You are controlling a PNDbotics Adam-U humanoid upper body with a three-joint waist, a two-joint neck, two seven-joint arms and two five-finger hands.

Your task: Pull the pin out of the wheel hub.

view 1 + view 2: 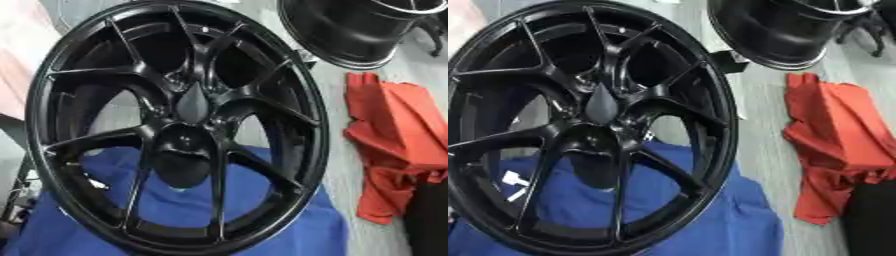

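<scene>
We are looking down at a black wheel filling most of the view, tilted over a blue cloth. No robot hand is showing, so we cannot tell its state. At the hub a dark pointed shape is sitting; whether it is the pin, we cannot tell. A red cloth is lying at 3 o'clock, a second wheel at 1 o'clock. We are reading no writing.
</scene>
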